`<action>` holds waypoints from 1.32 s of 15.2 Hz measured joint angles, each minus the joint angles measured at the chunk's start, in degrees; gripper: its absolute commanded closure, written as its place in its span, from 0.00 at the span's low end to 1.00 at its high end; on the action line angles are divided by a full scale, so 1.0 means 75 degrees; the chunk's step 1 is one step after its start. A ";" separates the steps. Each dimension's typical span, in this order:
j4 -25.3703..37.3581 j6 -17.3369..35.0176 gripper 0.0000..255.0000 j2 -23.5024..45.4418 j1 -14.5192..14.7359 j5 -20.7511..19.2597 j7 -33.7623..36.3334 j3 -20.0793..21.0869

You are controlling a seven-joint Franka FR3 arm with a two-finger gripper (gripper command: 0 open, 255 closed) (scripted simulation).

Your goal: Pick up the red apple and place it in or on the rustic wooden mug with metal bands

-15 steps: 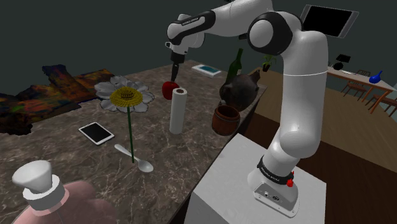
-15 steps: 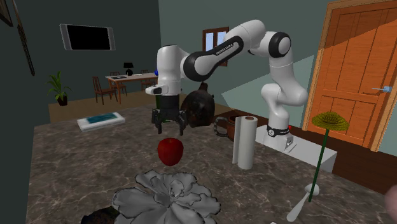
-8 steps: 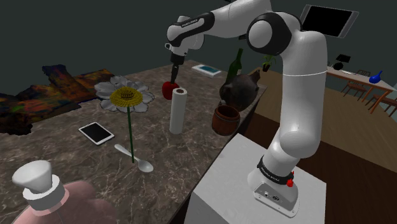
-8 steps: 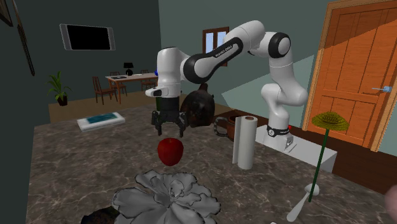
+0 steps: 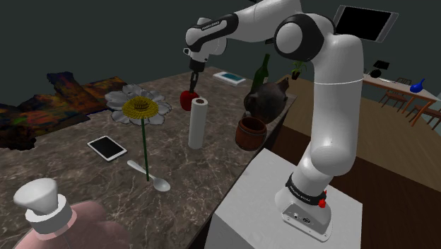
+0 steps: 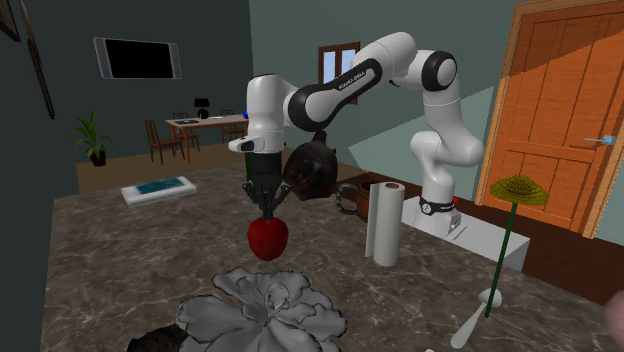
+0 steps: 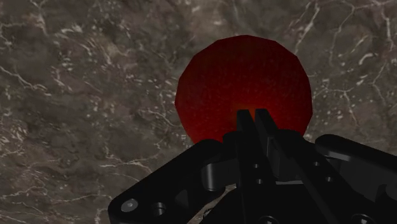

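Presently the red apple sits on the dark marbled desk, out in the open, just beyond the grey petalled ornament in the second exterior view. It is well apart from the brown banded mug, which stands near the robot's stand, with a white paper roll standing nearer the mug than the fruit. Judged by its look, the apple is a rigid, smooth-skinned round body, light enough for this arm. It is unlikely to crush but liable to roll or squirt out if pinched off-centre. It offers no flat face or handle, so the sound hold would be across its widest part, one finger on each side, with the pads at or a little under the equator. The claw hangs straight above the apple, pointing down, its two black fingers brought together so that no gap shows between the tips. The wrist view confirms this, the fingers meeting over the crown of the fruit. It has hold of nothing. The tips are at or just off the top of the apple; whether they touch the skin I cannot tell. In that condition the claw cannot take the fruit: in my judgement it would need to spread wider than the apple before descending around it
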 measured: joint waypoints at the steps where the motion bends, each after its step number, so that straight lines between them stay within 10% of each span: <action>1: 0.0000 0.0000 1.00 0.0000 0.0000 0.0000 0.0000 0.0000; 20: 0.1158 -0.1465 1.00 -0.0336 -0.0017 -0.0195 0.0266 -0.0075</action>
